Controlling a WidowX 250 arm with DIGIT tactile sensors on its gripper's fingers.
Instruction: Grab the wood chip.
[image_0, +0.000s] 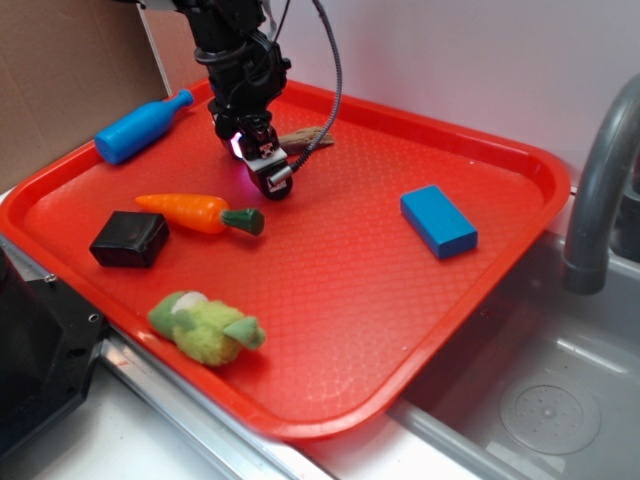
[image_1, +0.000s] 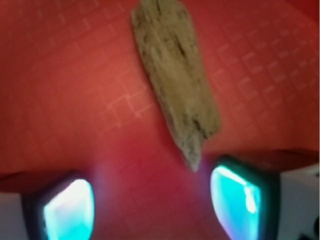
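Red tray (image_0: 480, 290) underneath everything, textured in a diamond pattern, set beside a sink with a grey faucet (image_0: 600, 190) well off to one side of the hand. Hand (image_0: 265, 165) low over the tray's far part, spread wide, nothing between the pads (image_1: 70, 210), which glow teal at the bottom of the wrist view with bare tray between them.

Scattered around: blue bottle (image_0: 140, 125) off to one side near the tray's far corner; blue block (image_0: 438, 221) well apart on the other side; green plush toy (image_0: 205, 328) far back toward the near rim; toy carrot (image_0: 200, 212) just nearer than the hand; black box (image_0: 130, 240) beside the carrot's tapered end.

Wood chip (image_1: 175, 75) just beyond the hand, flat on the tray, pointed tip aimed back between the pads and close to one of them, not yet bracketed.

Likely very light, stiff, rough-grained, so not slippery, but thin and lying flush, hard to get under. Probably best pinched across the narrow width at the broader middle, edges between the pads, rather than at the brittle-looking tip.
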